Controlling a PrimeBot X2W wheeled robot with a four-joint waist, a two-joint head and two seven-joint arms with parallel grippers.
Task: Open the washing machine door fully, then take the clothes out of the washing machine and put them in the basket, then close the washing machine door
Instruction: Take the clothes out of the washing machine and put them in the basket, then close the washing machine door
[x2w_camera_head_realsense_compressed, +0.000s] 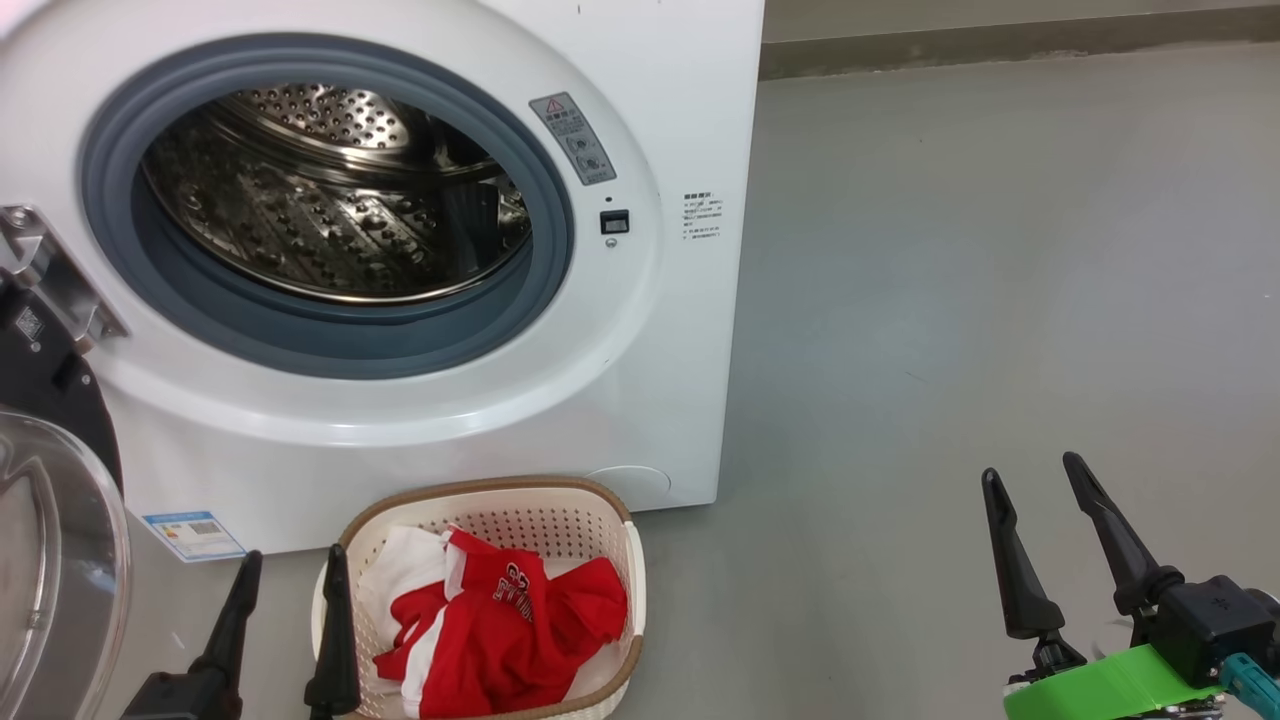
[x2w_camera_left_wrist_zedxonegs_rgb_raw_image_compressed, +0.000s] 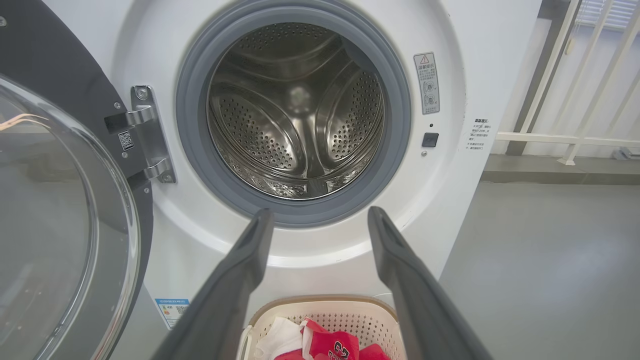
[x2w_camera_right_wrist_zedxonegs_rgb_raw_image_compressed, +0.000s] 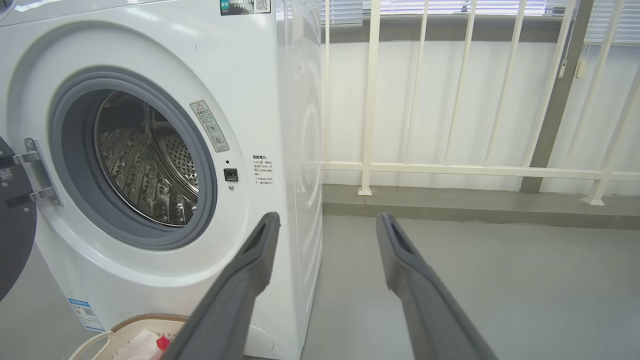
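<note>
**Washing machine** (x2w_camera_head_realsense_compressed: 660, 380): one white front-loader on the grey floor (x2w_camera_head_realsense_compressed: 950, 300). Its drum (x2w_camera_left_wrist_zedxonegs_rgb_raw_image_compressed: 295, 115) is bare as far as I can see into it, so I judge the unloading done and the closing step in hand.

**Washing machine door** (x2w_camera_left_wrist_zedxonegs_rgb_raw_image_compressed: 60, 225): one, swung wide to the machine's left on a steel hinge (x2w_camera_left_wrist_zedxonegs_rgb_raw_image_compressed: 147, 132), with the glass bowl bulging toward me. To close it well, I would:
- bring the left end effector round to the door's far face;
- push near the free edge, not near the hinge;
- follow the arc and press until the catch meets the small dark latch socket (x2w_camera_head_realsense_compressed: 614, 221);
- get the fingers clear of the grey gasket (x2w_camera_head_realsense_compressed: 330, 340) before the rim lands.

**Basket** (x2w_camera_head_realsense_compressed: 600, 500): one, on the floor just in front of the machine, below the opening. I judge that the door sweeps above it, but I watch its rim.

**Clothes** (x2w_camera_head_realsense_compressed: 500, 620): one red-and-white heap inside the basket. I cannot count the separate pieces.

**Left end effector** (x2w_camera_head_realsense_compressed: 293, 552): one, jaws spread wide and holding nothing, by the basket's left end.

**Right end effector** (x2w_camera_head_realsense_compressed: 1031, 464): one, jaws likewise wide and empty, well apart from the basket over bare floor.
</note>
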